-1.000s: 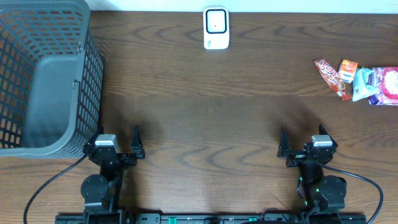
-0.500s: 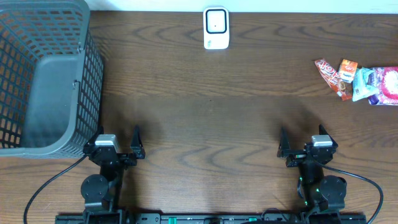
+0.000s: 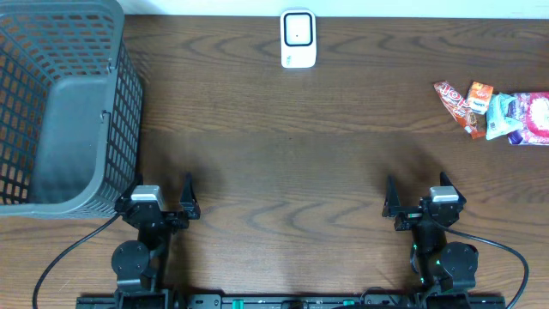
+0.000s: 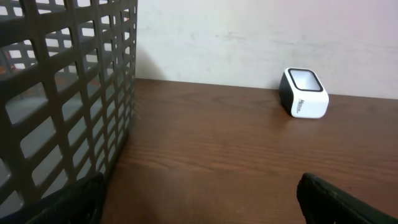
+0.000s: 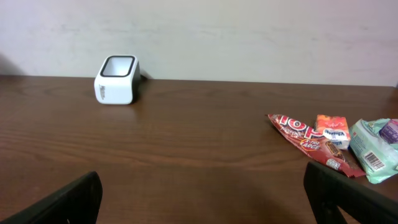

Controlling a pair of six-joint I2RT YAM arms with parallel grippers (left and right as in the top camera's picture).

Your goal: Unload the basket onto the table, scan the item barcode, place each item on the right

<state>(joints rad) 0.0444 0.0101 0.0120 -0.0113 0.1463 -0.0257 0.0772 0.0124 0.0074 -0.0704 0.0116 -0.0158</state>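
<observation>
A white barcode scanner [image 3: 298,39] with a dark-framed pale window stands at the table's far edge; it also shows in the left wrist view [image 4: 303,93] and the right wrist view [image 5: 116,79]. Snack items lie at the far right: a red packet [image 3: 452,102], an orange box [image 3: 479,97] and a pale green bag [image 3: 504,116], seen again as the red packet [image 5: 305,140], box [image 5: 331,130] and bag [image 5: 373,149]. My left gripper [image 3: 161,196] and right gripper [image 3: 417,196] rest near the front edge, both open and holding nothing, far from the items.
A large grey mesh basket [image 3: 60,103] fills the back left corner, its wall [image 4: 62,93] close beside my left gripper. A pink-and-white packet [image 3: 536,118] lies at the far right edge. Dark wood tabletop [image 3: 292,154] spans between the arms and the scanner.
</observation>
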